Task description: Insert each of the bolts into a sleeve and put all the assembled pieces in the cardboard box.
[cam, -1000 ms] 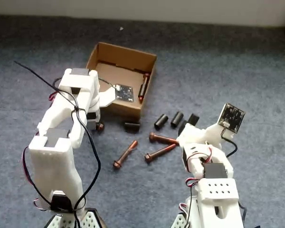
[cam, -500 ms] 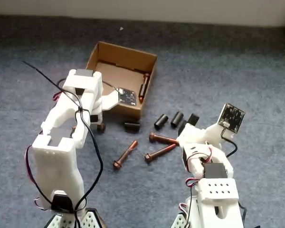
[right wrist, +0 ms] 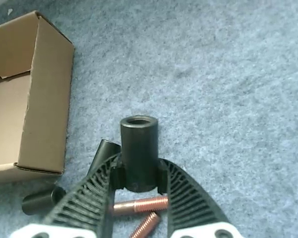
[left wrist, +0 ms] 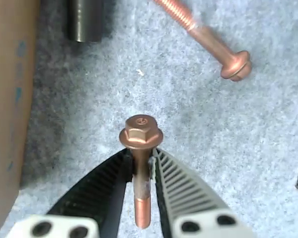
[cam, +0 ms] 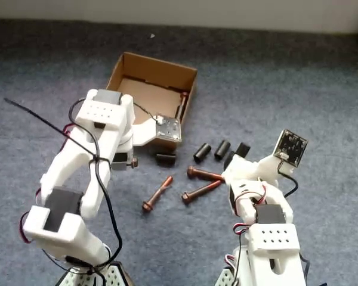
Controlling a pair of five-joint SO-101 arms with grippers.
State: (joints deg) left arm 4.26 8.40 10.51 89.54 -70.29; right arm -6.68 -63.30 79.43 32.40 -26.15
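While both arms hang over the blue-grey carpet (cam: 322, 89), each one's got a part pinched, so here's the layout starting from the near side.

Closest to the arm bases is the right gripper (right wrist: 139, 166). Its jaws are clamped on a black sleeve (right wrist: 138, 139), which sticks out past the fingertips with its open bore showing.

Right under and beside it on the carpet there's a second bolt (cam: 201, 192) and a third bolt (cam: 204, 173). Their threaded ends point toward that gripper and their heads point away. A loose bolt (cam: 157, 193) lies on a diagonal a bit further over, roughly between the two arms.

Next up is the left gripper (left wrist: 140, 153). Its jaws are closed tight on the shaft of a copper bolt (left wrist: 141, 136), just below the hex head, so the head pokes out past the tips. It's sitting just beside the near wall of the box.

Past that, a spare sleeve (cam: 165, 159) lies right in front of the same wall. A second sleeve (cam: 202, 152) and a third sleeve (cam: 222, 149) lie side by side between the box and the right gripper.

Farthest back is the open cardboard box (cam: 161, 64). There's one finished piece (cam: 182, 106) in it, which looks like a bolt in a sleeve, lying along the right inside wall.
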